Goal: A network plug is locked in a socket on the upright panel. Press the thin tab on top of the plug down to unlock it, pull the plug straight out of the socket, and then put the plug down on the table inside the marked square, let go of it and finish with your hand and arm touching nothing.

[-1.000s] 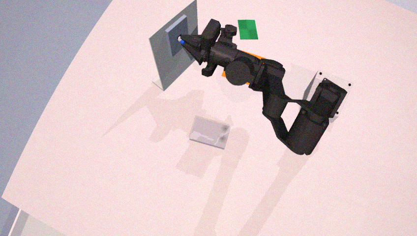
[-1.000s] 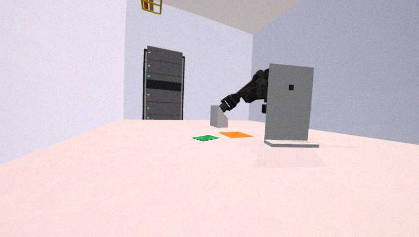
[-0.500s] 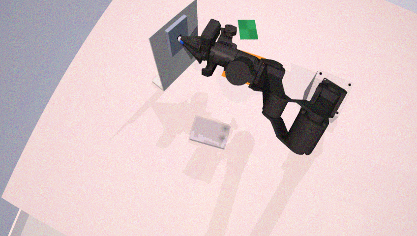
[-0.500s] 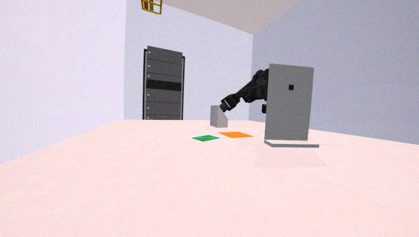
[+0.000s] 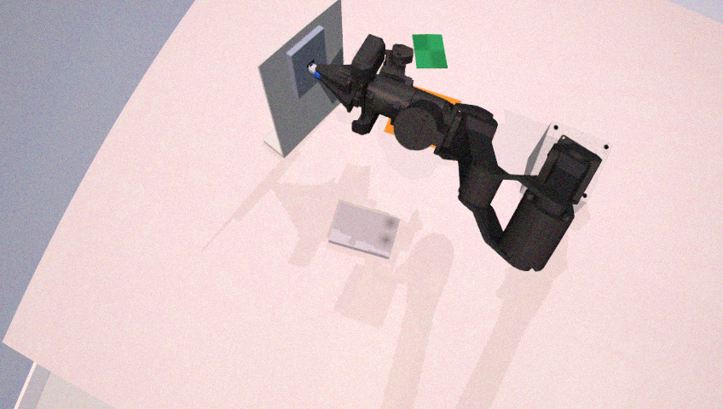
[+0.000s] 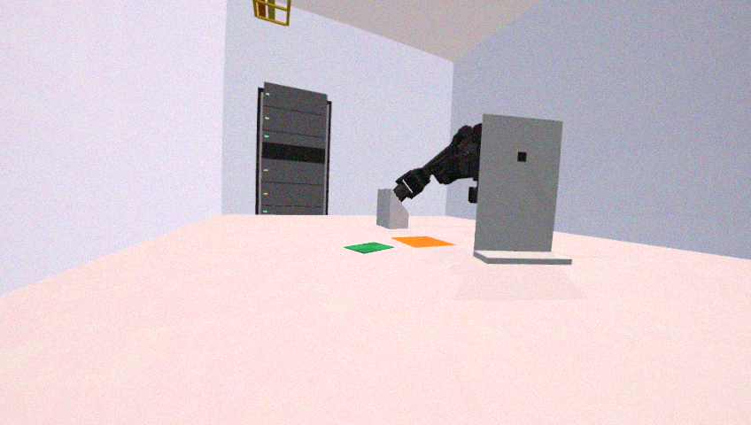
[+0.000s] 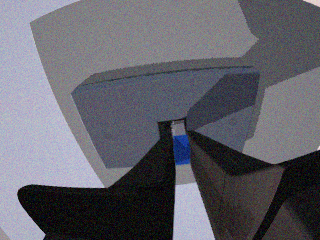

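Observation:
The upright grey panel [image 5: 284, 118] [image 6: 516, 210] [image 7: 125, 45] carries a blue-grey socket block [image 5: 307, 76] [image 7: 120, 115]. The plug, with a blue body [image 5: 317, 74] [image 7: 182, 152] and a pale front part, stands at the block's dark opening, its front end in it. My gripper [image 5: 318, 72] [image 7: 179, 139] is shut on the plug, one finger on each side. The thin tab cannot be made out between the fingers. In the exterior view the panel hides the fingertips and plug. Flat on the table lie a green square [image 5: 430, 51] [image 6: 368, 247] and an orange one [image 5: 390, 126] [image 6: 422, 242], partly under my arm.
A pale flat box [image 5: 362, 227] lies on the table in front of my arm in the top view. The panel's foot [image 6: 527, 258] reaches out at its bottom. The arm's grey base mount [image 5: 537, 139] [image 6: 390, 207] stands beyond the orange square. A dark server rack [image 6: 293, 152] stands in the background.

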`<control>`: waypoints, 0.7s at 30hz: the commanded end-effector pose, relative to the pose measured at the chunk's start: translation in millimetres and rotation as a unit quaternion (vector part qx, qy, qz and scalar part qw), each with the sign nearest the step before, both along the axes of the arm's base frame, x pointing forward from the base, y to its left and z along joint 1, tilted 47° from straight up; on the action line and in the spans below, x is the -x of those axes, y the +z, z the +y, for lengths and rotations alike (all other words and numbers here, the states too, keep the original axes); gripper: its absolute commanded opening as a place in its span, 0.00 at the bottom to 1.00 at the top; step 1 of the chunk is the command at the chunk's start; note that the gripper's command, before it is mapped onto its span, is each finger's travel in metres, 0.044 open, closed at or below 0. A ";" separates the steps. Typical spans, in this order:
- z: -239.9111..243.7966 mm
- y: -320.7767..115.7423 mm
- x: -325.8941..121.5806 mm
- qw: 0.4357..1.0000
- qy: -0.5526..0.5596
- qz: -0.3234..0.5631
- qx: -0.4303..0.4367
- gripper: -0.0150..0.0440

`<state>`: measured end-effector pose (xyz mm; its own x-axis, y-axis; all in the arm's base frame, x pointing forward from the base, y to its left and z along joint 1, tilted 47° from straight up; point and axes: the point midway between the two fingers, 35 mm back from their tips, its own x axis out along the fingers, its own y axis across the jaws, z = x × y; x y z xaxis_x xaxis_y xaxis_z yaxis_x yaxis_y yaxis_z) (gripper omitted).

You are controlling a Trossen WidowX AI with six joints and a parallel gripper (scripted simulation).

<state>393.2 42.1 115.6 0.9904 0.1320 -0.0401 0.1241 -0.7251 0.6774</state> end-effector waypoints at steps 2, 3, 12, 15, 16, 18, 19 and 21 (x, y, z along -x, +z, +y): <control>0.2 0.9 4.3 1.000 0.001 0.000 0.001 0.25; 0.3 1.0 4.9 1.000 0.001 0.000 0.001 0.25; 0.7 2.3 9.9 1.000 0.001 0.000 0.001 0.25; 0.8 2.7 11.6 1.000 0.001 0.000 0.001 0.25; 0.8 2.9 12.2 1.000 0.001 0.000 0.001 0.25; 1.0 3.2 13.2 1.000 0.001 0.000 0.001 0.25; 1.0 3.3 13.7 1.000 0.001 0.000 0.001 0.25; 1.2 3.7 14.7 1.000 0.001 0.000 0.001 0.25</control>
